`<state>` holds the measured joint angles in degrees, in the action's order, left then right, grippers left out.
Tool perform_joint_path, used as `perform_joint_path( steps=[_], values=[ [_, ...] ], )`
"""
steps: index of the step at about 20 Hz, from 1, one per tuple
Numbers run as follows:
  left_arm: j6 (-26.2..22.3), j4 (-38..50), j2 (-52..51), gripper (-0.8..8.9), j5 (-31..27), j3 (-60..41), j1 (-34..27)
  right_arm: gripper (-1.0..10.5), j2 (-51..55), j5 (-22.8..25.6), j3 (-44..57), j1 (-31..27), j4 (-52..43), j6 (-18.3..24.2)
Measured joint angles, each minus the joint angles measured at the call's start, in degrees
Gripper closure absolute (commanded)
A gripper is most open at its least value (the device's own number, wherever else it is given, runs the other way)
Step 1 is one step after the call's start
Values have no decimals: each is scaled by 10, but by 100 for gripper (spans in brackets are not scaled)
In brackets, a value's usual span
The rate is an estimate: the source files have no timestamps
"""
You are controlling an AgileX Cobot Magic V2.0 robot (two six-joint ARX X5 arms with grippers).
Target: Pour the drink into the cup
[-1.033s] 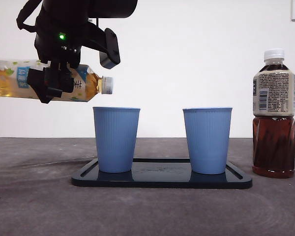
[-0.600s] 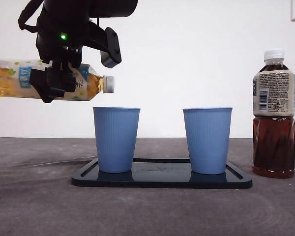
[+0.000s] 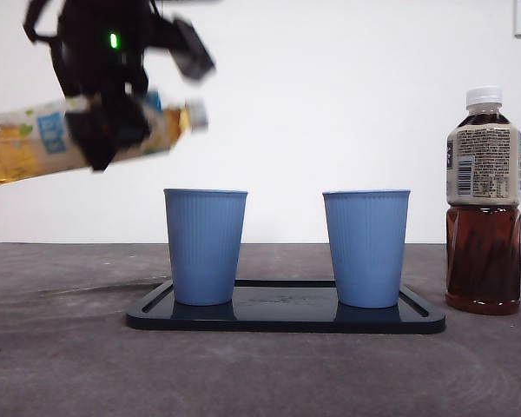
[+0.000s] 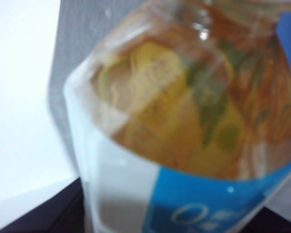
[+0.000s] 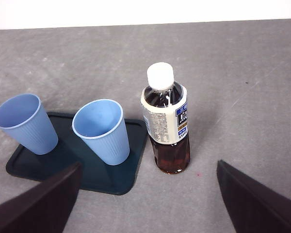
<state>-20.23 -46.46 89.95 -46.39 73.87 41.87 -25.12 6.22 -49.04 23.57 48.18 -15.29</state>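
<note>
Front view: the left gripper [image 3: 104, 130] clamps a yellow tea bottle [image 3: 35, 143], nearly level and capped, high above and left of two blue cups [image 3: 205, 246] [image 3: 366, 248] on one dark tray [image 3: 286, 319]. A dark tea bottle [image 3: 483, 200] stands right, label too small to read

Left wrist view: the yellow bottle's blue-banded label [image 4: 208, 204] is blurred

Right wrist view: the right gripper [image 5: 148, 204] hangs wide open above the table [image 5: 242, 87]
</note>
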Motion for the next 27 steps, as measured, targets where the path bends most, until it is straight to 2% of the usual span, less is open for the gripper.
perform_joint_path(
  steps=[3,5,7,9,13,16,19,22,27],
  values=[
    [110,3,-84,605,91,0,-21,503,0,0,0,0,0,0],
    [172,8,-116,605,130,0,-42,503,0,0,0,0,0,0],
    [227,17,-134,606,142,0,-61,503,0,0,0,0,0,0],
    [260,50,-155,606,142,-17,-74,503,0,-1,0,0,0,0],
    [285,181,-202,606,150,-128,-77,503,0,-2,0,0,0,0],
    [293,307,-208,605,218,-222,-92,503,0,-2,0,0,0,0],
    [300,424,-207,607,234,-304,-110,503,0,-2,0,0,0,0],
    [301,532,-206,608,257,-359,-130,503,0,-2,0,0,0,0],
    [302,645,-206,608,271,-413,-136,503,0,-2,0,0,0,0]
  ],
)
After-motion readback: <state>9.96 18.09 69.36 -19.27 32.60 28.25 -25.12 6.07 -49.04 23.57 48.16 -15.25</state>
